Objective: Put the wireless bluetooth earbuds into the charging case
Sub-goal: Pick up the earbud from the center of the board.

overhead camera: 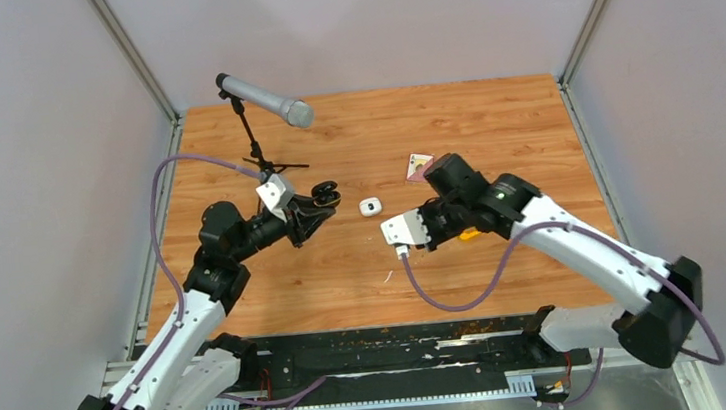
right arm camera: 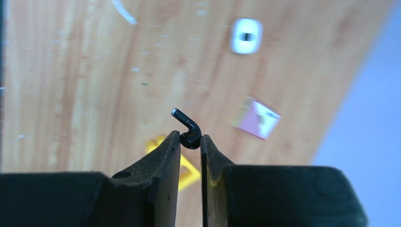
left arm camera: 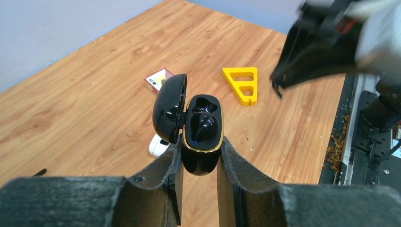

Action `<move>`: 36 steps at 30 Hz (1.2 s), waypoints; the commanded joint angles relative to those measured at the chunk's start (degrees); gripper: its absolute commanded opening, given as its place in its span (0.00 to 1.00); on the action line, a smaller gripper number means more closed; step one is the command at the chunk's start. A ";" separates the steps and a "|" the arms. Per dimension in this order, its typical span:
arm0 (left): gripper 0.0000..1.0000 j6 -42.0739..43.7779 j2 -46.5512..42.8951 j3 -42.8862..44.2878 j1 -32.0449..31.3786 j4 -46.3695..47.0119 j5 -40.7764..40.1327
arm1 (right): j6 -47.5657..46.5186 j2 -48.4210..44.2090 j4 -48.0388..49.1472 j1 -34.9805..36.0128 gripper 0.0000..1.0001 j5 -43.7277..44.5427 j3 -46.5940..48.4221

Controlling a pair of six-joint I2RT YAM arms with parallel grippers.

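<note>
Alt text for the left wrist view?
The left pincer grips a glossy black charging case, lid open, one black earbud seated and the other socket empty. Behind it on the wooden table lie a yellow plastic triangle, a small pink card box and a small white case.

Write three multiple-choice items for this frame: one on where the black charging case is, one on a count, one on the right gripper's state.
1. Where is the black charging case?
A) in the left gripper
B) in the right gripper
C) out of view

2. How many earbuds sit in that case?
A) none
B) one
C) two

3. What is the right gripper's state?
A) wide open
B) shut on nothing
C) shut on a black earbud

Answers:
1. A: the left wrist view shows the case clamped between that gripper's fingers.
2. B: a seated black earbud fills one socket and the other socket is bare.
3. C: the right wrist view shows the earbud pinched at the tips.
</note>
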 commanded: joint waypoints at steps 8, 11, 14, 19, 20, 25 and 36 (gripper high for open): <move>0.00 -3.79 7.02 -2.63 -8.38 17.25 -0.05 | -11.56 -3.64 2.53 14.65 0.00 34.61 17.62; 0.00 -4.32 8.53 -1.88 -9.92 19.32 -1.22 | -16.72 -3.08 5.51 19.16 0.00 40.68 18.32; 0.00 -4.44 9.18 -0.72 -10.64 19.56 -2.19 | -21.58 -3.28 9.20 22.60 0.00 45.09 16.72; 0.00 -4.31 8.31 0.16 -10.80 19.65 -3.62 | -29.82 -6.47 18.75 25.35 0.00 46.46 11.68; 0.00 -4.40 8.23 0.41 -10.77 19.77 -3.52 | -31.33 -7.49 20.65 25.47 0.00 46.01 10.48; 0.00 -5.93 8.66 1.88 -10.82 20.91 -3.33 | -39.27 -11.58 28.07 25.79 0.00 41.95 4.66; 0.00 -10.09 10.76 5.09 -10.93 23.16 -1.45 | -41.27 -8.17 34.03 25.76 0.01 41.50 4.99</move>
